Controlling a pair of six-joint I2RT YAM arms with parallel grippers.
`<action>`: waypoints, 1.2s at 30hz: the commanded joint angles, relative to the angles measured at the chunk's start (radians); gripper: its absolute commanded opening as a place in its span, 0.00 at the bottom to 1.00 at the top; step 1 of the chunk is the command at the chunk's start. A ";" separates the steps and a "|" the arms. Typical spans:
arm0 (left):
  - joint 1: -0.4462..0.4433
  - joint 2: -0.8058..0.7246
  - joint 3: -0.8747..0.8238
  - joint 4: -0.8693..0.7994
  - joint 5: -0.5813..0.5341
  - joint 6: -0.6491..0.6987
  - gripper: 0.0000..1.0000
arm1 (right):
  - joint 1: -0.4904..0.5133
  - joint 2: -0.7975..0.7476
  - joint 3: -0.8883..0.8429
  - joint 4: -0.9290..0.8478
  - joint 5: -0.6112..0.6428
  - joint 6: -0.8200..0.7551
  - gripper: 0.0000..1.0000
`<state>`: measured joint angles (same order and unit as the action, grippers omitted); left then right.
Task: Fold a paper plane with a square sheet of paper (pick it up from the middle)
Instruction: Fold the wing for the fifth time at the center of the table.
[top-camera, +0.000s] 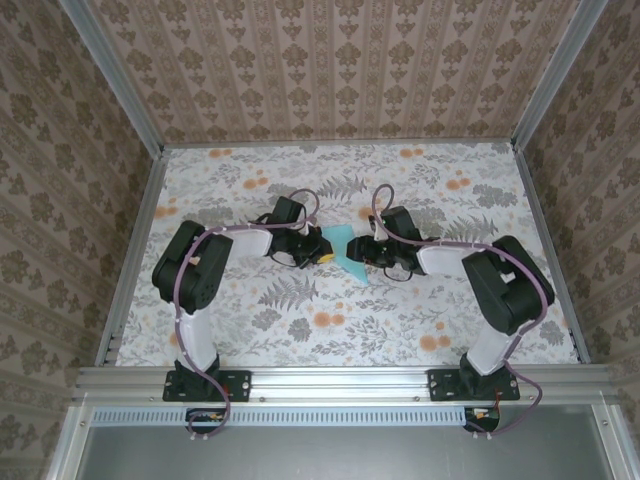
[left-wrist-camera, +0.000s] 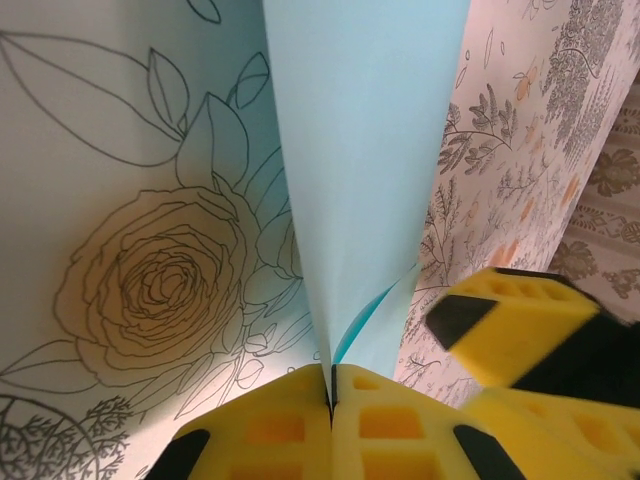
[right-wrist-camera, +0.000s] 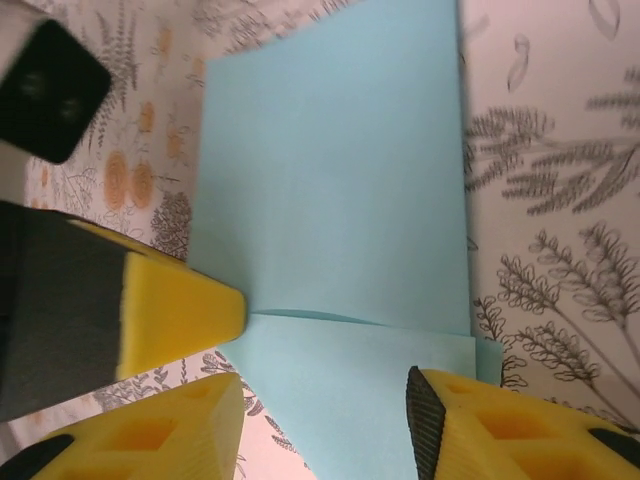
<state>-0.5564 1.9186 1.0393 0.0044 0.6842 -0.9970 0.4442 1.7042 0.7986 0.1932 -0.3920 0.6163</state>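
Observation:
The light-teal sheet of paper (top-camera: 346, 252) lies folded at the middle of the table, between both grippers, with a pointed end toward the near side. My left gripper (left-wrist-camera: 331, 385) is shut on the paper (left-wrist-camera: 365, 150), pinching a raised crease between its yellow fingers. In the right wrist view the paper (right-wrist-camera: 330, 200) shows two overlapping layers with a fold line across it. My right gripper (right-wrist-camera: 325, 425) is open, with its fingers standing on either side above the lower layer. From above, the left gripper (top-camera: 322, 250) and right gripper (top-camera: 372, 254) face each other across the paper.
The floral tablecloth (top-camera: 330, 320) covers the table inside an aluminium frame (top-camera: 330, 380). A yellow finger of the right gripper (left-wrist-camera: 510, 320) sits close beside the left gripper's fingers. Patterned walls enclose the back and sides.

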 joint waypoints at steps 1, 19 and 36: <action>-0.015 -0.047 0.001 -0.017 -0.002 -0.013 0.00 | 0.063 -0.083 -0.026 -0.056 0.157 -0.207 0.49; -0.028 -0.082 0.005 -0.058 -0.017 -0.042 0.00 | 0.310 -0.055 -0.168 0.216 0.571 -0.611 0.44; -0.028 -0.091 0.009 -0.075 -0.015 -0.056 0.00 | 0.339 0.080 -0.168 0.400 0.716 -0.694 0.27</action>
<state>-0.5774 1.8587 1.0393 -0.0387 0.6643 -1.0363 0.7773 1.7565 0.6418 0.5457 0.2714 -0.0578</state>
